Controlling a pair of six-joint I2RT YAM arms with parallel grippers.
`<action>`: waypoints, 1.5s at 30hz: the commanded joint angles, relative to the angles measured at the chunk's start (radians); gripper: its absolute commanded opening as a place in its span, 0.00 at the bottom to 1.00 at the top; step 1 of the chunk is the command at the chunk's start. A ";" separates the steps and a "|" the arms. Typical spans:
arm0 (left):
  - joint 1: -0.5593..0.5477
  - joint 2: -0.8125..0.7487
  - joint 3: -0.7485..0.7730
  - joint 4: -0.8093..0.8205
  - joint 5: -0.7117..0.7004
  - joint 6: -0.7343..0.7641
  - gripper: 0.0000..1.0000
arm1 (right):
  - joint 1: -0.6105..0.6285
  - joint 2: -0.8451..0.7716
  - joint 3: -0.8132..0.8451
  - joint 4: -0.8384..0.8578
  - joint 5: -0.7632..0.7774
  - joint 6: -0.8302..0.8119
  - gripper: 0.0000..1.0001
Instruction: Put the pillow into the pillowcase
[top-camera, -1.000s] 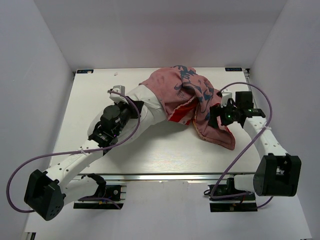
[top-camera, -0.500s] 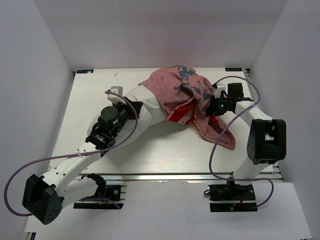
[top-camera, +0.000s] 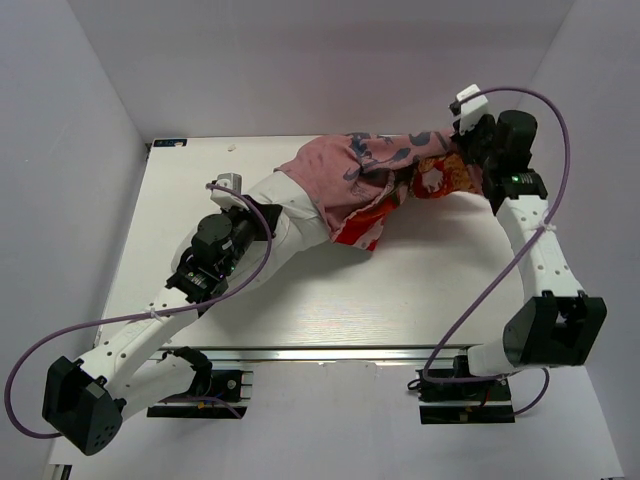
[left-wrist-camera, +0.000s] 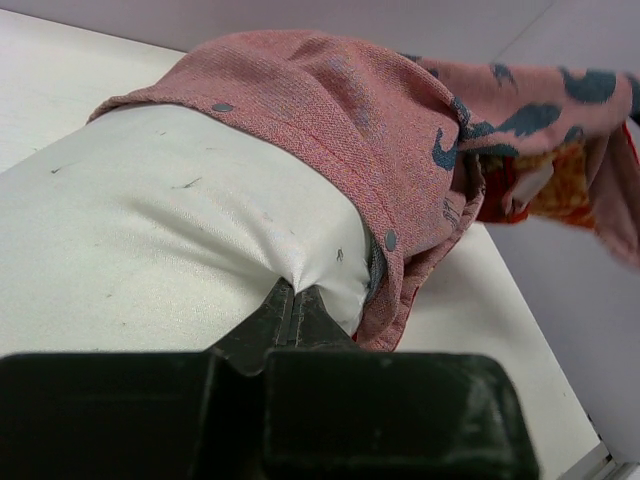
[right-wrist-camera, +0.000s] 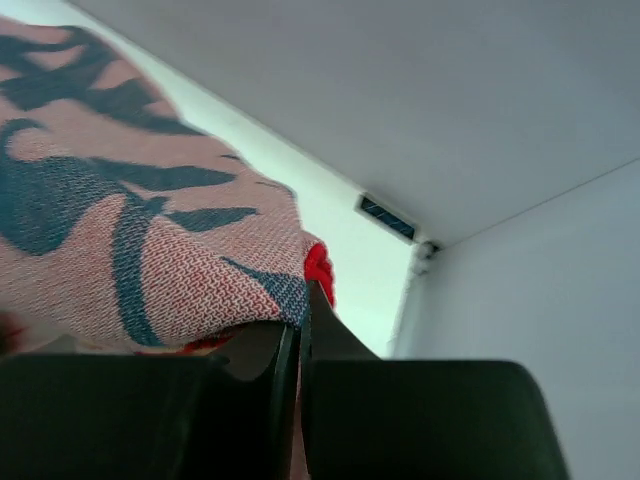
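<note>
The white pillow (top-camera: 290, 215) lies slantwise on the table, its far end inside the pillowcase (top-camera: 345, 185), whose dull pink inner side with dark marks faces up. My left gripper (left-wrist-camera: 295, 292) is shut on a pinch of the pillow (left-wrist-camera: 150, 250) just beside the pillowcase (left-wrist-camera: 330, 110) hem. My right gripper (right-wrist-camera: 303, 300) is shut on the pillowcase (right-wrist-camera: 130, 260) edge. In the top view the right gripper (top-camera: 462, 143) holds that end lifted at the far right, stretching the cloth toward the back corner; red printed fabric hangs below it.
White walls close in the table (top-camera: 420, 300) on three sides. The right arm (top-camera: 535, 250) arches high along the right edge. Purple cables loop off both arms. A dark tag (right-wrist-camera: 385, 218) sits at the far table corner.
My right gripper shut on the pillowcase edge and swung up and back to the far right corner, pulling the hanging cloth off the table and stretching it. The left arm barely moved.
</note>
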 joint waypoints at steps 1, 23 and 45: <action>0.008 -0.043 0.015 0.082 0.033 -0.003 0.00 | 0.019 0.102 0.088 0.139 0.113 -0.154 0.00; 0.008 0.002 0.032 0.105 0.090 -0.032 0.00 | 0.131 0.156 0.368 -0.016 -0.159 -0.163 0.79; 0.013 0.033 0.060 0.116 0.133 -0.048 0.00 | 0.594 -0.140 -0.431 0.013 -0.189 -0.878 0.89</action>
